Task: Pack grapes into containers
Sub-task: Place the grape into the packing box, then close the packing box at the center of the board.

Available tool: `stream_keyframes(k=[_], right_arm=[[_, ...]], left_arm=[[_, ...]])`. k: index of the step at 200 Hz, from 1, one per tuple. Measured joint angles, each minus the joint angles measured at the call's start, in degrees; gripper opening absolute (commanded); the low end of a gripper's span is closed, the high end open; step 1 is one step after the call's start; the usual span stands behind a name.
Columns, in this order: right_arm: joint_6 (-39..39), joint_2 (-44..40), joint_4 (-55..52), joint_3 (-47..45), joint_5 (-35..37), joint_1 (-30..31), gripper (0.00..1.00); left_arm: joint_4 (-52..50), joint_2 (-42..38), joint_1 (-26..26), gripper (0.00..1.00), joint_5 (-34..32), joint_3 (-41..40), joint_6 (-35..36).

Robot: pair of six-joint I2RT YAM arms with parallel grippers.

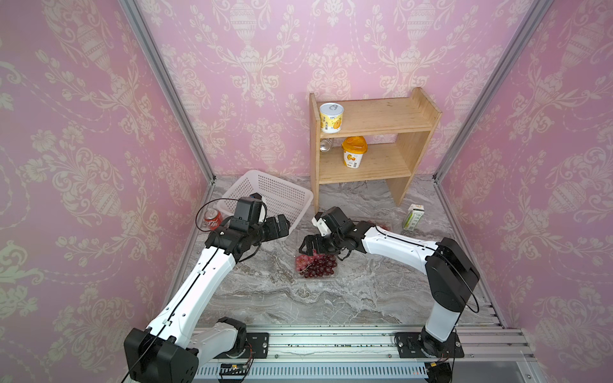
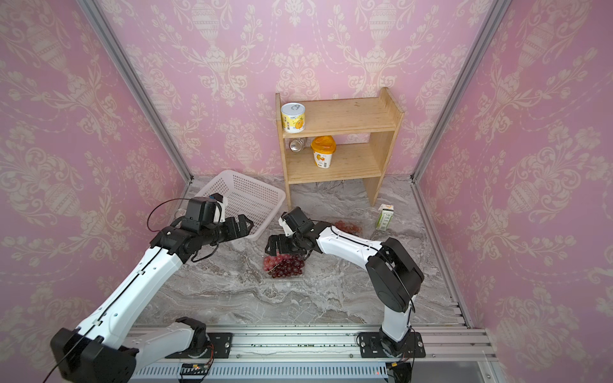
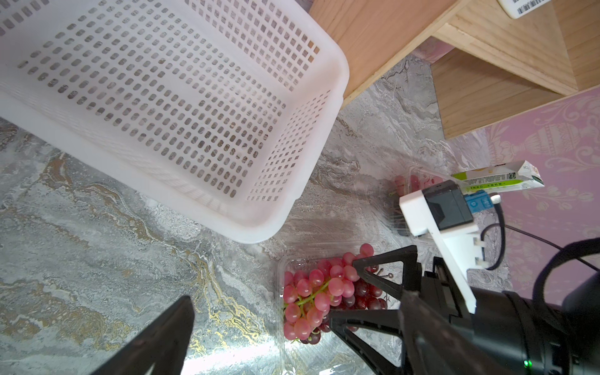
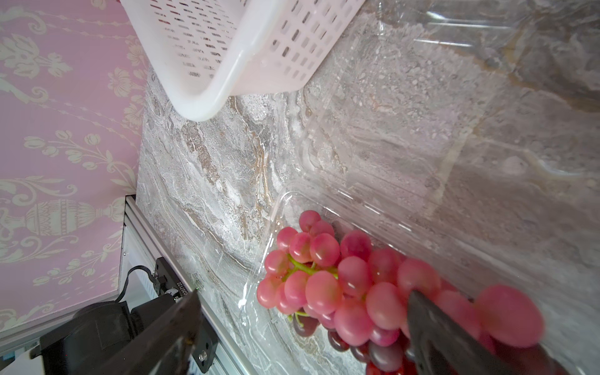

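Your left arm [image 1: 185, 298] comes closest to the lens in both top views, stretched over the marble bench [image 1: 315, 305] toward the white perforated basket [image 1: 282, 195]. Its jaws hang by the basket's near rim, spread wide with nothing between them.

Your right arm [image 1: 398, 247] bends in from the other side. Its jaws stand just over the grapes [image 1: 315, 265], also spread wide. In the right wrist view one finger [image 4: 454, 341] crosses in front of the pink bunch while the other is off over bare bench, so they have no hold on the fruit.

Those grapes, light pink on green stems with darker red ones beside and beneath, lie in a clear container [image 4: 282, 211] mid-bench, just in front of the basket. Its lid [image 4: 422, 130] is folded open flat.

More pink grapes [image 2: 346, 227] show in a second clear container [image 3: 397, 217] behind your right arm, near a green-and-white carton [image 2: 384, 217].
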Motion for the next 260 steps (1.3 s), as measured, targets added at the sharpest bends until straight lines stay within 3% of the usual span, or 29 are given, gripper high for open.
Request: stream_keyframes(k=[35, 87, 124, 171, 260], right_arm=[[-0.17, -4.13, -3.30, -0.02, 0.85, -1.22, 1.00], [-2.75, -9.92, -7.28, -0.17, 1.92, -9.46, 1.00], [-4.42, -4.59, -9.79, 0.22, 1.29, -12.59, 0.95], [-4.44, 4.50, -13.07, 5.07, 1.20, -12.68, 0.95], [-4.24, 12.90, -13.68, 11.93, 1.53, -12.85, 0.93]], left_arm=[[0.44, 0.37, 0.00, 0.99, 0.04, -0.35, 0.00], [3.08, 0.24, 0.00, 0.99, 2.12, -4.52, -0.31], [3.91, -1.14, 0.00, 0.99, 3.98, -9.07, -1.18], [5.11, -4.20, 0.00, 0.99, 5.75, -11.74, -3.10], [9.62, -5.90, 0.00, 0.99, 9.46, -19.39, -7.52]])
